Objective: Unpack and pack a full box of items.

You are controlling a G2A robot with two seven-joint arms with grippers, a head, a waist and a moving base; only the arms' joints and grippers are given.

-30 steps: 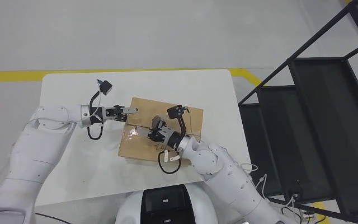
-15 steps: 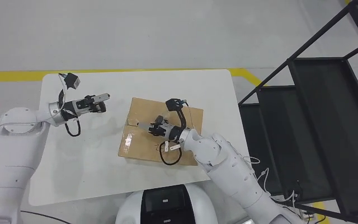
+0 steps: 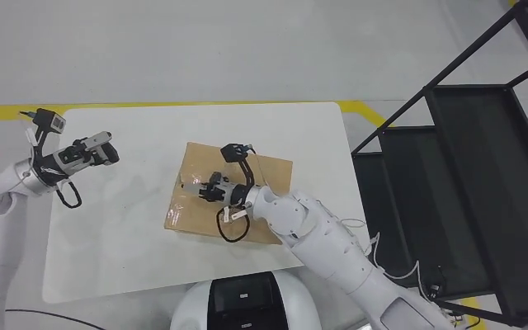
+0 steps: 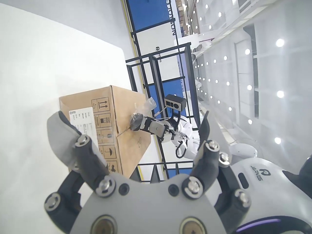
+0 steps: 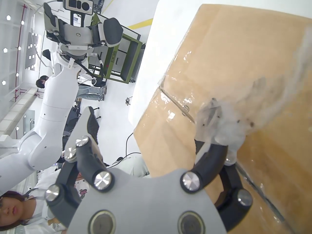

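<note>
Though the job calls for emptying and refilling it, the cardboard box (image 3: 272, 172) is sealed shut, flaps down and clear tape (image 5: 175, 103) over the middle seam. I'd judge things barely begun: the unsealing is in hand, with all the unpacking and repacking left to do. The box sits flat near the middle of the white surface (image 3: 124, 247), its long axis running roughly side to side across the robot's front, turned a little askew. The right gripper (image 3: 200, 186) hangs over the box's left end, fingers spread wide, a crumpled wad (image 5: 224, 122) of clear film clinging to one. The left gripper (image 3: 106, 149) is out by the surface's left edge, well apart from the box, fingers wide and empty.
</note>
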